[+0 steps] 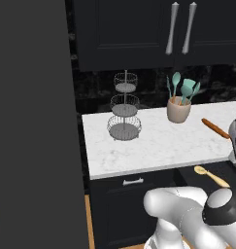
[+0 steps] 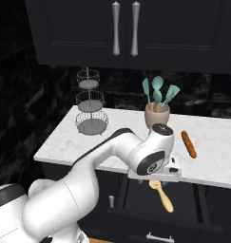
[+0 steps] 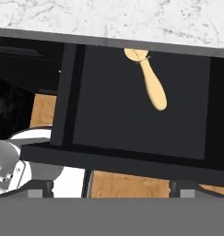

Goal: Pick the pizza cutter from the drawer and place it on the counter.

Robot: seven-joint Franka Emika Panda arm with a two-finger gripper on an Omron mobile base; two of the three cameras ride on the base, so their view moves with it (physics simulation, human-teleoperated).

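With the jaws [image 3: 111, 191] wide open and empty above the open drawer [image 3: 132, 115], the approach is underway; the pizza cutter [image 3: 150, 80] lies ahead, half under the surface [image 3: 109, 18], calling for a descent onto its handle.

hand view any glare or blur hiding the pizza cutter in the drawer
Hand view: no glare, no blur; the pale pizza cutter stands out sharply on the black drawer floor, its wheel partly under the counter edge. Right base view: equally crisp, evenly lit, without a clear shadow.
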